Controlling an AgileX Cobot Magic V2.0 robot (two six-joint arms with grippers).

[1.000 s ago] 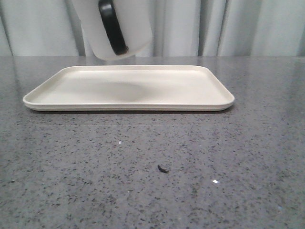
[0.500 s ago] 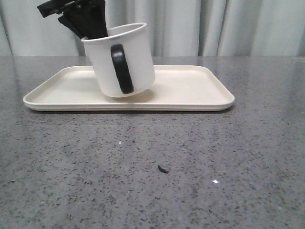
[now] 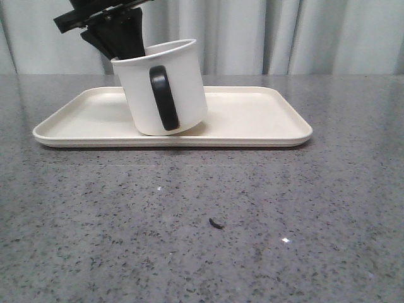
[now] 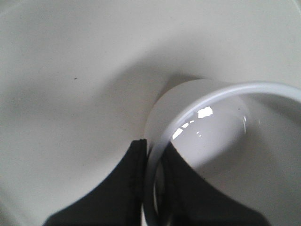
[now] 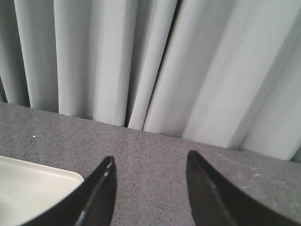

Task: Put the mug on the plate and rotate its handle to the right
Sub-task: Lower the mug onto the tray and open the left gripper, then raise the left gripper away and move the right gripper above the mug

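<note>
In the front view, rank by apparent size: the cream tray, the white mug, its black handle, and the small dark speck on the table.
1. Cream rectangular tray, widest by far.
2. White enamel mug, tilted, nearer the camera than the tray's far rim.
3. Glossy black loop handle.
4. Small dark speck on the grey table, closest to the camera yet smallest.

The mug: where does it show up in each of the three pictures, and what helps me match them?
Front view: the mug stands tilted on the tray, left of centre, its black handle facing the camera.
Left wrist view: its rim, inside and part of its outer wall show, low and to the right, the rim pinched between the black jaws.
Right wrist view: not in it.
Shared landmark: the cream tray.
</note>
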